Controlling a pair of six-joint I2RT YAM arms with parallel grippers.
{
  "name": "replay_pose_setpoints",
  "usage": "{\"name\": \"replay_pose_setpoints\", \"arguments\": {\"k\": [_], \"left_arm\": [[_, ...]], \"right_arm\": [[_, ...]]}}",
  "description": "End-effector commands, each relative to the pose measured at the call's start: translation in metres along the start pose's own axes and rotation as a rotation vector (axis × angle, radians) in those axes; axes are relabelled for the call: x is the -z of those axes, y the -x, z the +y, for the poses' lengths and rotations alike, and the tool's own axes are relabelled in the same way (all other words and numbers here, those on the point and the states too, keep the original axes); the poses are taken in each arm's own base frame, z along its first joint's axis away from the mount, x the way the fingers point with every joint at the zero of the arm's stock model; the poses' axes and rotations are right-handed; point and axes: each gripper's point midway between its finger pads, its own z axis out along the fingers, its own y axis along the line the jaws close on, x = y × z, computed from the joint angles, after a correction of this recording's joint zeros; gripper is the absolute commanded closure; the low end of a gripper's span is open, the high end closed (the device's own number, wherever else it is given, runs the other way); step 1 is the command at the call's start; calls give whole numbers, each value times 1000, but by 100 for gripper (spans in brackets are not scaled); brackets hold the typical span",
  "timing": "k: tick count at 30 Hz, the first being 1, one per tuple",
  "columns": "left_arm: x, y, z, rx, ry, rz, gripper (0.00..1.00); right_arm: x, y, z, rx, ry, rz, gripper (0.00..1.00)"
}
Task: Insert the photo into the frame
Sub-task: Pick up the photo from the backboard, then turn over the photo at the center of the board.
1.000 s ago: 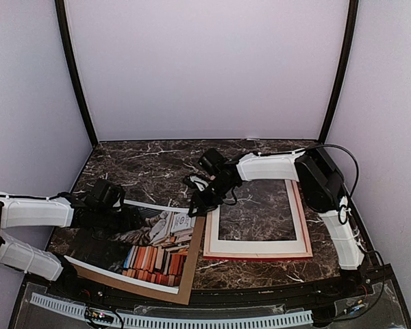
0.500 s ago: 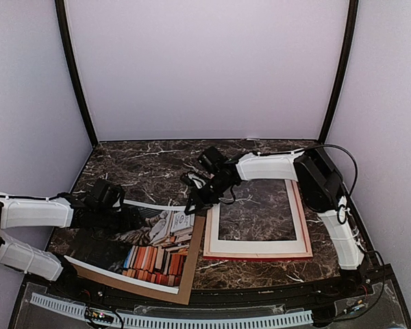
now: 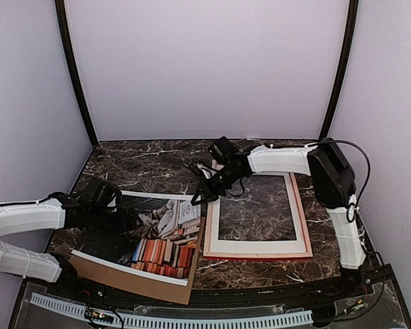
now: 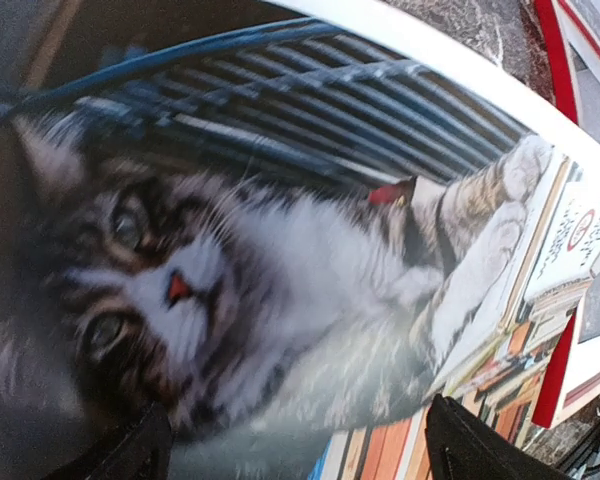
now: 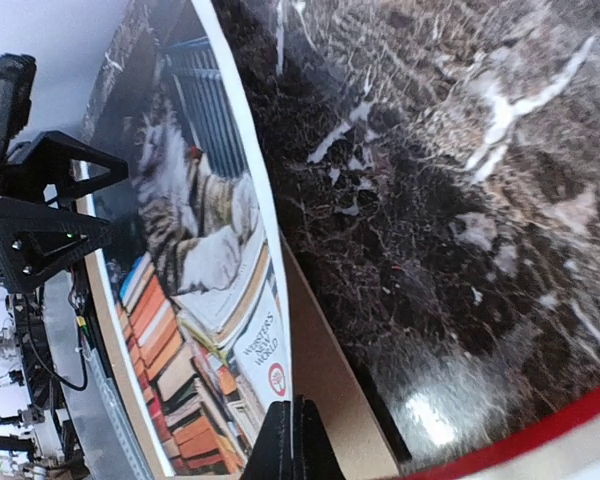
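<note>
Your photo (image 3: 157, 236) lies at 8 o'clock on the surface (image 3: 144, 164), on a brown board (image 3: 130, 281).
Your right end effector (image 3: 196, 200) is pinched tight on the photo's 2 o'clock corner. Your left end effector (image 4: 300, 455) stands wide over the cat. The frame (image 3: 260, 258) lies flat just beside the photo at 3 o'clock, and a white mat (image 3: 257, 245) rests in it, with its rails showing around the mat.

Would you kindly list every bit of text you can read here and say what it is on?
"WEBSTER'S NEW WORLD": on a white book cover pictured in the photo, right wrist view.
Other print on that cover and on the book spines: too blurred to read.
</note>
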Motion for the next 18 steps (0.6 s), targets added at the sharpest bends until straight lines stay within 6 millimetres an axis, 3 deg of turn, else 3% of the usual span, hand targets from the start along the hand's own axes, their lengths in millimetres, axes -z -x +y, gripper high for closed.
{"name": "replay_pose_setpoints", "arguments": {"k": [1,5,9,14,18], "left_arm": [[34,25,-19,-39,-30,-73,8],[67,52,-42,-77,-94,-183,5],[85,70,-57,-109,-125,-242,4],[89,84,-72,-137,-150,-262,3],[88,92,-87,-145,-195,-263,3]], "right_arm": [[78,33,39,83,52,-170,100],[133,33,44,90,33,-258,100],[203,29,38,91,-71,-375,100],[295,6,5,24,-412,-465,100],[370,-11,-20,-43,-817,-514,100]]}}
